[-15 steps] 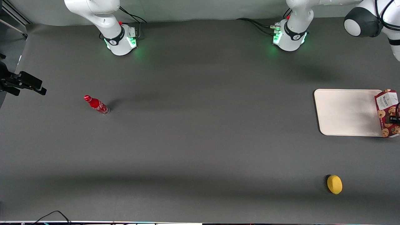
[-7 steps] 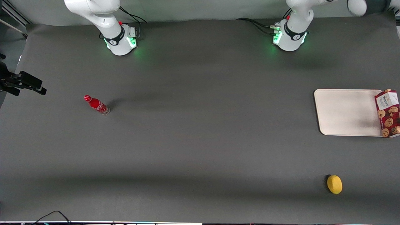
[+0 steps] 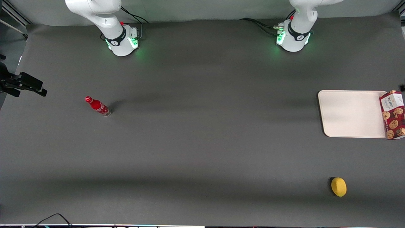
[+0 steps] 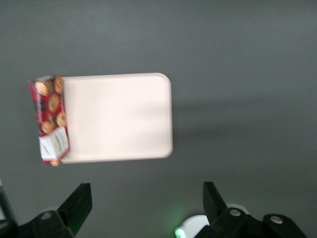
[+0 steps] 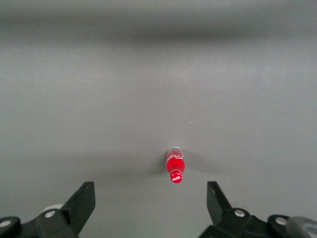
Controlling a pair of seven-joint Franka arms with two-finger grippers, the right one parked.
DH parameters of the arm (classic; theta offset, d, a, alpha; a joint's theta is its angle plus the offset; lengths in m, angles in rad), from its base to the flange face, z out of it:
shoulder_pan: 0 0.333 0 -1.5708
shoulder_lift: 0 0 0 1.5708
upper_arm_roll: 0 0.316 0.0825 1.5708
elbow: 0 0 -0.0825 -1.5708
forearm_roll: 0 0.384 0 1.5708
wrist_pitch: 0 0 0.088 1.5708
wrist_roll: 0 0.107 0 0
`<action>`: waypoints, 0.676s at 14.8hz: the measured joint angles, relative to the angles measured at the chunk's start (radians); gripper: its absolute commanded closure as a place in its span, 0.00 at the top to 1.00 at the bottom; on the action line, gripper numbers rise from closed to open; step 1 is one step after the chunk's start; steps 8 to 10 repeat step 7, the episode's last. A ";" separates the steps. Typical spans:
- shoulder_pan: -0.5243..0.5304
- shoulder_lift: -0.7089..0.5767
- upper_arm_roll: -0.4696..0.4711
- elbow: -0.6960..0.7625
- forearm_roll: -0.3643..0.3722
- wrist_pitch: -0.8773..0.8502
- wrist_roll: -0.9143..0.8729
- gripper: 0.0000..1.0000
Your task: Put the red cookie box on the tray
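Front view: red cookie box [image 3: 393,115] lies along the tray [image 3: 351,114] edge at the working arm's end of the surface [image 3: 202,148], white label end farther from the camera. A yellow lemon [image 3: 338,186] sits nearer the camera; a small red bottle [image 3: 97,106] stands toward the parked arm's end.

Left wrist view: gripper [image 4: 147,206] hovers high above the tray (well clear of it), fingers [image 4: 79,202] spread wide and holding nothing.
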 measured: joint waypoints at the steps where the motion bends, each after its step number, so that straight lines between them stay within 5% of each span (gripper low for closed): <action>1: -0.004 -0.030 -0.082 -0.014 0.026 -0.024 -0.099 1.00; 4: -0.014 -0.084 -0.228 -0.105 0.045 -0.020 -0.262 1.00; 10: -0.013 -0.123 -0.251 -0.196 0.045 0.046 -0.270 1.00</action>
